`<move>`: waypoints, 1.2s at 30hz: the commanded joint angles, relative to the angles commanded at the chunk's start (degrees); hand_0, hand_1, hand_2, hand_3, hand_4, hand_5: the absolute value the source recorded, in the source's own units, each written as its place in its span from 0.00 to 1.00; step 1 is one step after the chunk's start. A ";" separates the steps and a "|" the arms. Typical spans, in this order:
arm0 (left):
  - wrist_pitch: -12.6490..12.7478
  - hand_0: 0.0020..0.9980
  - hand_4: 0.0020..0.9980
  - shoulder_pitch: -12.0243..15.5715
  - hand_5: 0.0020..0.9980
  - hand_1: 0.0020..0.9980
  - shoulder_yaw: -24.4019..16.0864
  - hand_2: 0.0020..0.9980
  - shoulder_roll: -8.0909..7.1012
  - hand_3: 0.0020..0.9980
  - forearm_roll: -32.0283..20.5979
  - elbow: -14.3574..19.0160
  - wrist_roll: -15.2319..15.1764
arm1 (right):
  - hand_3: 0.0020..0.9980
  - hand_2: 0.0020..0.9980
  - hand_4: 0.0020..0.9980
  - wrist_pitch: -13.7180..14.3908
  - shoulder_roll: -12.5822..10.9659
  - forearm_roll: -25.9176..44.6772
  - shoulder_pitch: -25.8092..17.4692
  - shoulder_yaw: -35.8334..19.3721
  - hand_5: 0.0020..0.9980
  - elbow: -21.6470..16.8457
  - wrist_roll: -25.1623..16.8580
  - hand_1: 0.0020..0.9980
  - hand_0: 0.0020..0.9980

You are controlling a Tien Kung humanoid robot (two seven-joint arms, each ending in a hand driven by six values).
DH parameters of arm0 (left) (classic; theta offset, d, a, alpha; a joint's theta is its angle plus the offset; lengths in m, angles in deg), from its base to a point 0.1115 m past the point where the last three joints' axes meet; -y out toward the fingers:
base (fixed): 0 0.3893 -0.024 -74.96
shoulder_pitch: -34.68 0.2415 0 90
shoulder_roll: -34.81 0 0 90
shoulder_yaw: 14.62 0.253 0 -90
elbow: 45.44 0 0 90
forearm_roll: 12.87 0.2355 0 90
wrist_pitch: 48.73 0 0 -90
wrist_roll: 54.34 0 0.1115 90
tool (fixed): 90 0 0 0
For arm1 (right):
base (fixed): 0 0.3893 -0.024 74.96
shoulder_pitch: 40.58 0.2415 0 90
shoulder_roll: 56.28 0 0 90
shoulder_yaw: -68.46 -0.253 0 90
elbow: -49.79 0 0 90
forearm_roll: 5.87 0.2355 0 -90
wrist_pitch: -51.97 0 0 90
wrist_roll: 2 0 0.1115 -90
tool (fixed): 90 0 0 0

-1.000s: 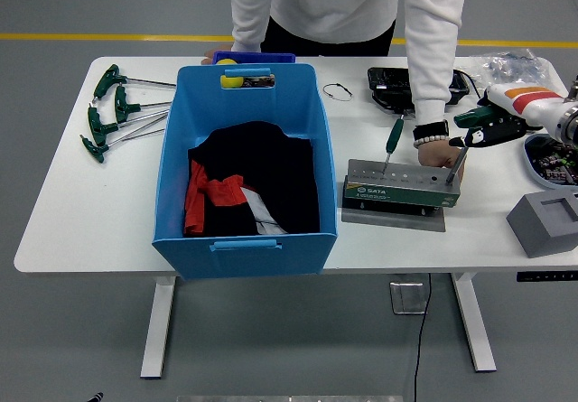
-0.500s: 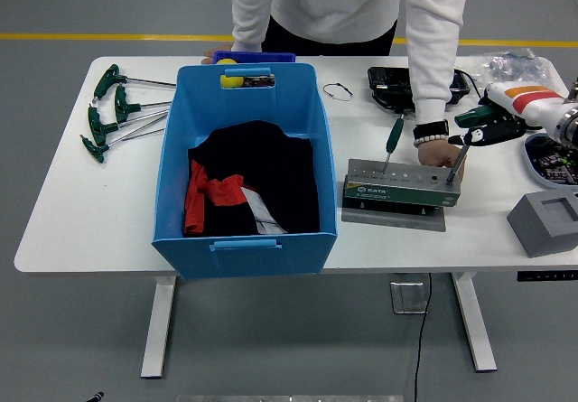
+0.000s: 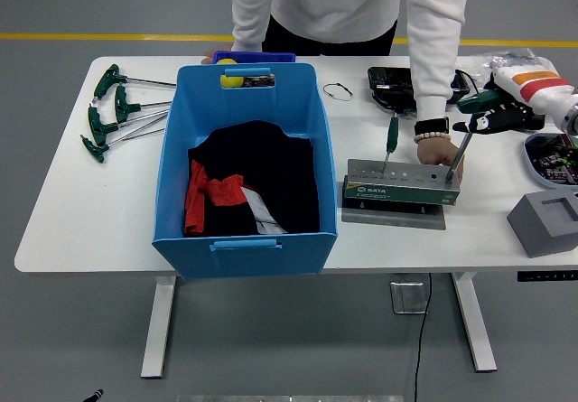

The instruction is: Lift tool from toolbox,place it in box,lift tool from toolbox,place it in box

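A grey-green toolbox stand (image 3: 397,188) sits right of the big blue box (image 3: 181,163). One green-handled tool (image 3: 391,138) stands upright in it. At its right end a second T-handle tool (image 3: 461,149) leans, tip still at the stand. My right hand (image 3: 499,113) is shut on that tool's green handle. A person's hand (image 3: 438,154) presses on the stand's right end. The blue box holds black and red cloth (image 3: 248,181). My left arm is out of view.
Several green T-handle keys (image 3: 113,113) lie at the table's left. A black tray (image 3: 393,86) and plastic bag (image 3: 506,61) sit at the back right, a parts bowl (image 3: 549,160) and grey block (image 3: 546,221) at the right edge. A small cable loop (image 3: 338,91) lies right of the box's back end.
My right hand has risen slightly, drawing the T-handle tool partly up out of the stand. The person's hand stays on the stand.
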 joint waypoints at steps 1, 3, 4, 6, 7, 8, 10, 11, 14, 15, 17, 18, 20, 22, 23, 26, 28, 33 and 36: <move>0.00 0.91 0.77 0.00 0.55 0.94 0.00 0.93 -0.01 0.66 0.00 -0.01 -0.01 | 0.00 0.00 1.00 0.15 -0.08 -0.03 0.00 -0.06 0.68 -0.14 -0.11 0.00 0.05; -0.02 0.91 0.77 -0.01 0.55 0.94 0.07 0.93 -0.04 0.66 -0.07 -0.01 -0.03 | 0.00 0.00 1.00 0.35 -0.22 0.05 -0.03 -0.23 0.68 -0.41 -0.26 0.00 0.05; -0.02 0.91 0.77 -0.01 0.55 0.94 0.09 0.93 -0.05 0.66 -0.08 -0.01 -0.04 | 0.00 0.00 1.00 0.43 -0.28 0.18 -0.05 -0.32 0.68 -0.53 -0.32 0.00 0.05; 0.04 0.91 0.77 -0.02 0.55 0.94 -0.86 0.93 -0.06 0.66 0.91 -0.03 0.13 | 0.00 0.00 1.00 0.60 -0.41 0.59 -0.06 -0.56 0.64 -0.81 -0.54 0.00 0.04; 0.07 0.91 0.77 -0.01 0.55 0.94 -1.42 0.93 -0.06 0.66 1.49 -0.03 0.22 | 0.00 0.00 1.00 0.65 -0.50 0.70 -0.07 -0.70 0.64 -0.97 -0.64 0.00 0.04; 0.08 0.91 0.77 0.00 0.55 0.94 -1.82 0.93 -0.07 0.66 1.89 -0.03 0.28 | 0.00 0.00 1.00 0.67 -0.58 0.76 -0.08 -0.83 0.64 -1.13 -0.69 0.00 0.04; 0.09 0.91 0.77 0.03 0.55 0.94 -2.28 0.93 -0.10 0.66 2.36 -0.03 0.35 | 0.00 0.00 1.00 0.72 -0.80 0.88 -0.09 -1.03 0.64 -1.44 -0.64 0.00 0.04; 0.09 0.91 0.77 0.03 0.55 0.94 -2.21 0.93 -0.12 0.66 2.29 -0.03 0.35 | 0.00 0.00 1.00 0.75 -0.91 0.91 -0.06 -1.08 0.64 -1.57 -0.55 0.00 0.04; 0.08 0.91 0.77 0.05 0.55 0.94 -2.07 0.93 -0.16 0.66 2.23 -0.03 0.37 | 0.00 0.00 1.00 0.90 -1.21 1.02 -0.04 -1.22 0.72 -2.02 -0.31 0.00 0.04; 0.11 0.91 0.77 0.08 0.55 0.94 -2.51 0.93 -0.15 0.66 2.66 -0.03 0.45 | 0.00 0.00 1.00 0.92 -1.30 1.12 -0.05 -1.27 0.72 -2.18 -0.26 0.00 0.04; 0.15 0.91 0.77 0.15 0.55 0.94 -3.39 0.93 -0.13 0.66 3.52 -0.03 0.64 | 0.00 0.00 1.00 0.87 -1.49 1.28 -0.06 -1.39 0.72 -2.56 -0.14 0.00 0.04; 0.16 0.91 0.77 0.17 0.55 0.94 -3.65 0.93 -0.13 0.66 3.79 -0.03 0.70 | 0.00 0.00 1.00 0.81 -1.61 1.38 -0.07 -1.46 0.69 -2.77 -0.10 0.00 0.04; 0.17 0.91 0.77 0.21 0.55 0.94 -3.87 0.93 -0.12 0.66 4.01 -0.03 0.76 | 0.00 0.00 1.00 0.72 -1.79 1.49 -0.09 -1.58 0.69 -3.10 -0.03 0.00 0.04; 0.17 0.91 0.77 0.24 0.55 0.94 -4.28 0.93 -0.11 0.66 4.40 -0.03 0.85 | 0.00 0.00 1.00 0.61 -2.05 1.55 -0.14 -1.80 0.69 -3.57 0.05 0.00 0.04; 0.19 0.91 0.77 0.25 0.55 0.94 -4.62 0.93 -0.10 0.66 4.72 -0.03 0.92 | 0.00 0.00 1.00 0.64 -2.17 1.58 -0.15 -1.89 0.69 -3.79 0.11 0.00 0.04; 0.16 0.91 0.77 0.26 0.55 0.94 -4.84 0.93 -0.12 0.66 4.94 -0.03 0.95 | 0.00 0.00 0.98 0.82 -2.54 2.05 -0.23 -2.05 0.67 -4.44 0.41 0.00 0.04; 0.17 0.91 0.77 0.27 0.55 0.94 -5.29 0.93 -0.12 0.66 5.41 -0.03 1.03 | 0.00 0.00 0.98 0.92 -2.74 2.29 -0.27 -2.08 0.67 -4.79 0.64 0.00 0.04; 0.18 0.91 0.77 0.29 0.56 0.94 -6.07 0.93 -0.11 0.65 6.26 -0.03 1.17 | 0.00 0.00 0.88 1.15 -3.25 3.33 -0.44 -2.25 0.66 -5.74 1.47 0.00 0.04; 0.22 0.91 0.77 0.31 0.56 0.94 -6.69 0.93 -0.08 0.65 6.88 -0.03 1.29 | 0.00 0.01 0.82 1.09 -3.53 4.26 -0.52 -2.41 0.65 -6.36 1.92 0.00 0.05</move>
